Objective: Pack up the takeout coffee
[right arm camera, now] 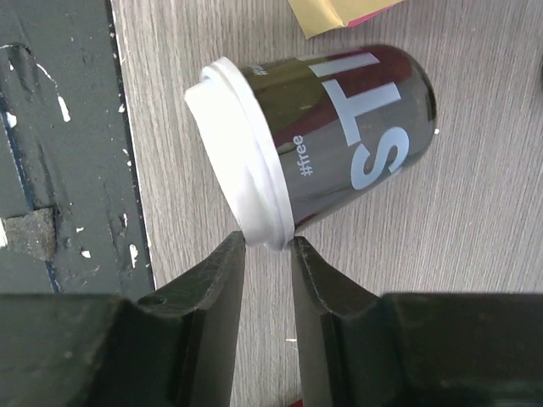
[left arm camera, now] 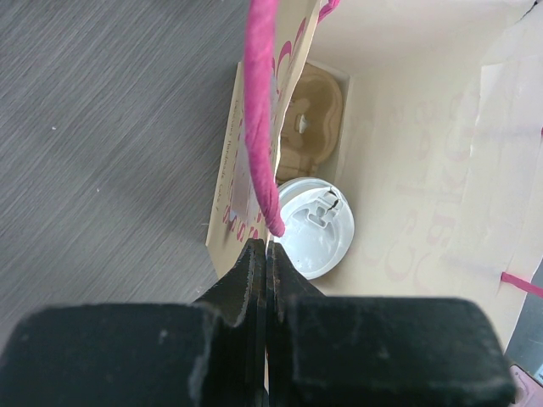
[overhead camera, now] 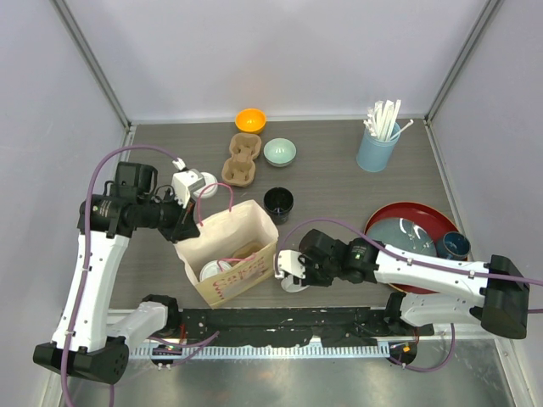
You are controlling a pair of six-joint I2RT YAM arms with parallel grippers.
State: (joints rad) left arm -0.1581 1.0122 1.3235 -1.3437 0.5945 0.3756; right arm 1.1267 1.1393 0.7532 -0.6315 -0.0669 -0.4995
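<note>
Nipped by the right gripper at the near edge of the table: a black cup on its side, close-set fingers touching the rim of its white lid on either side (lid only, not the body). Just beyond, clamped fully shut on the top edge of the paper bag, the left gripper. Inside the bag, a second lidded cup beside a cardboard carrier. Farther back, standing lidless, another black cup.

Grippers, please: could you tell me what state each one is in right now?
Left gripper: shut on the bag.
Right gripper: astride the lid rim of the cup; grip cannot be told.
</note>
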